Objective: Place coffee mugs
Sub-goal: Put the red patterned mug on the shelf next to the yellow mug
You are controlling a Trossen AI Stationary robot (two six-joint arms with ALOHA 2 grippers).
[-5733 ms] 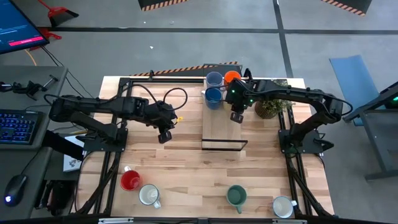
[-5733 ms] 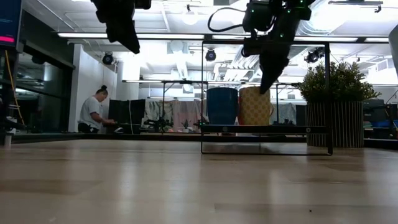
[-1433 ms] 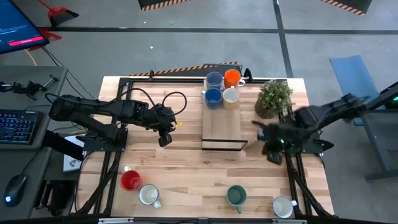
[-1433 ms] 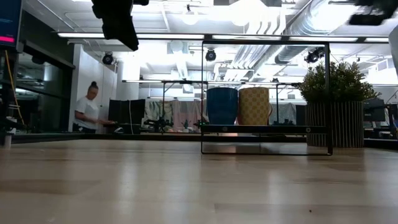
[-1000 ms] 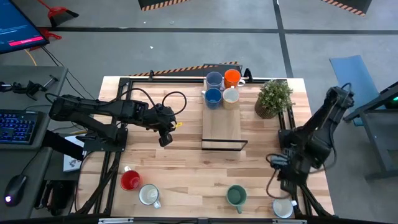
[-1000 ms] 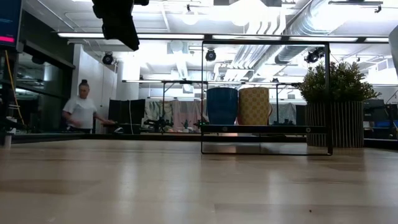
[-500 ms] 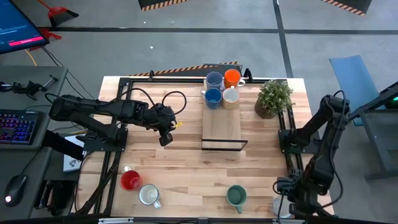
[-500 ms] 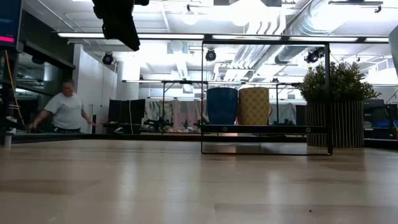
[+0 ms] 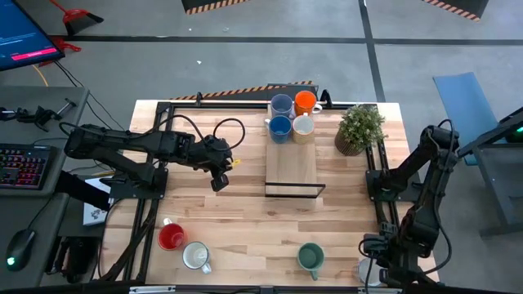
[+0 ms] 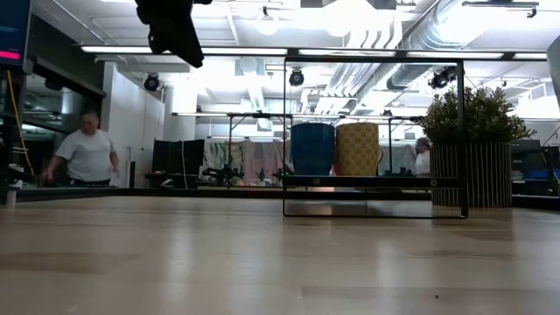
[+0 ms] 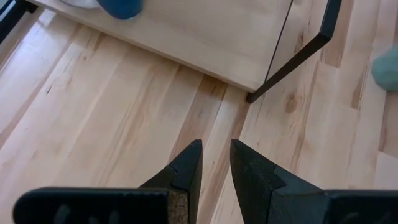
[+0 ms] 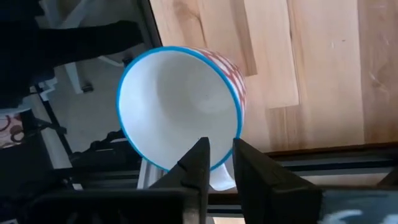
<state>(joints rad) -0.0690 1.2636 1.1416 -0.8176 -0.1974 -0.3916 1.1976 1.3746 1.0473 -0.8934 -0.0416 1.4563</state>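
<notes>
we see the right gripper (image 12: 216, 163) at the desk's (image 9: 245, 220) front right corner, fingers narrowly parted above the white mug's (image 12: 180, 102) rim; the left gripper (image 11: 214, 163), slightly apart, hovers empty.

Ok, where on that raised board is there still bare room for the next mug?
The raised board is bare on its near half, up to the black frame's front bar. Its far end is crowded: light blue mug, orange mug, dark blue mug and cream mug sit in a tight square, with the potted plant beside it.
</notes>
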